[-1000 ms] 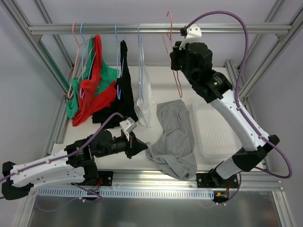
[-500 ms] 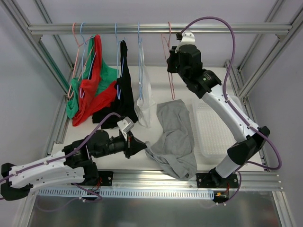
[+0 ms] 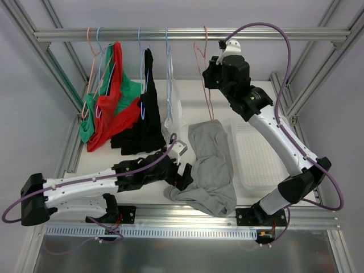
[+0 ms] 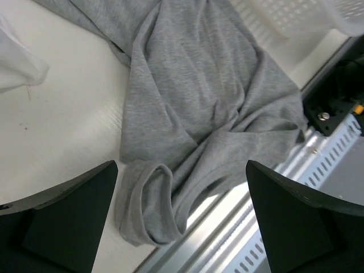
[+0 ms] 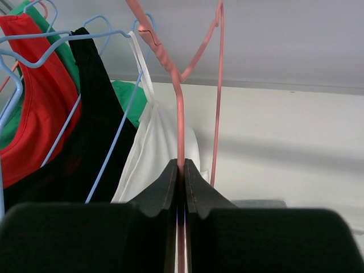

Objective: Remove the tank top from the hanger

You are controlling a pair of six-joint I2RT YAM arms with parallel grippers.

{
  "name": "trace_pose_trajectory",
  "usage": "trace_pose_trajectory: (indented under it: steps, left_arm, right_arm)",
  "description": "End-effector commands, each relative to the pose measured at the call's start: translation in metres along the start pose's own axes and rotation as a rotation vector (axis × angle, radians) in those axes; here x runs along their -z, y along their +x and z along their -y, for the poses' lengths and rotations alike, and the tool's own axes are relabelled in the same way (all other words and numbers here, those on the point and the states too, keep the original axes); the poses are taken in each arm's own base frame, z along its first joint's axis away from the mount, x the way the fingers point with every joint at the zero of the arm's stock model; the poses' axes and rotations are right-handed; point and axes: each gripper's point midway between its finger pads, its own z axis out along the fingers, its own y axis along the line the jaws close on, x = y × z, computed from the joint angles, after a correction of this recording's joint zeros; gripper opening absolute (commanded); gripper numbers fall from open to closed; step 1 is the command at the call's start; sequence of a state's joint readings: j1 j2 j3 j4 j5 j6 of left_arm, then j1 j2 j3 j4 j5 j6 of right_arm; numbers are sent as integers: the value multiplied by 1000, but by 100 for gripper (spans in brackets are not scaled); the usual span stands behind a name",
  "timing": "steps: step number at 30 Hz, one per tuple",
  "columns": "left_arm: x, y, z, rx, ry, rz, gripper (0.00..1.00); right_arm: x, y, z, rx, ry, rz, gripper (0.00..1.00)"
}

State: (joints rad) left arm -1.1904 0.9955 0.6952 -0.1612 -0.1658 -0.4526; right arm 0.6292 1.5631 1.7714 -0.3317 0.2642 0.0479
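Observation:
The grey tank top lies crumpled on the white table, off any hanger; in the left wrist view the tank top fills the middle, its rolled hem near the table's front edge. My left gripper hovers over that hem, open, with nothing between its fingers. The bare pink hanger hangs with its hook at the top rail. My right gripper is shut on the pink hanger's wire just below its neck.
Red and green tops, a black top and a white top hang on blue and pink hangers along the rail. A white mesh tray lies right of the grey top. Frame posts flank the table.
My left gripper has opened and reached right, over the grey top's lower edge. The right arm has brought the pink hanger's hook onto the rail.

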Motion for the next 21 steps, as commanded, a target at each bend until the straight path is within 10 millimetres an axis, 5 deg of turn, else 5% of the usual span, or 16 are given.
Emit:
trace_pose_trajectory:
  steps: [1, 11, 13, 14, 16, 21]
  left_arm:
    - [-31, -5, -2, -2, -80, -33, 99]
    - [-114, 0, 11, -70, -147, -174, 99]
    - [-124, 5, 13, -71, -144, -198, 99]
    - [-128, 0, 16, -69, -138, -191, 99]
    - [-136, 8, 16, -74, -142, -218, 99]
    - [-149, 29, 6, -74, -177, -270, 99]
  right_arm:
    - [18, -8, -3, -36, -43, 7, 5]
    - [14, 14, -5, -41, -66, -49, 8]
    - [12, 18, -6, -40, -71, -61, 27]
    - [12, 20, -7, -38, -83, -68, 65]
    - [17, 19, -5, -38, -80, -63, 96]
    - [44, 6, 14, -25, -48, -15, 100]
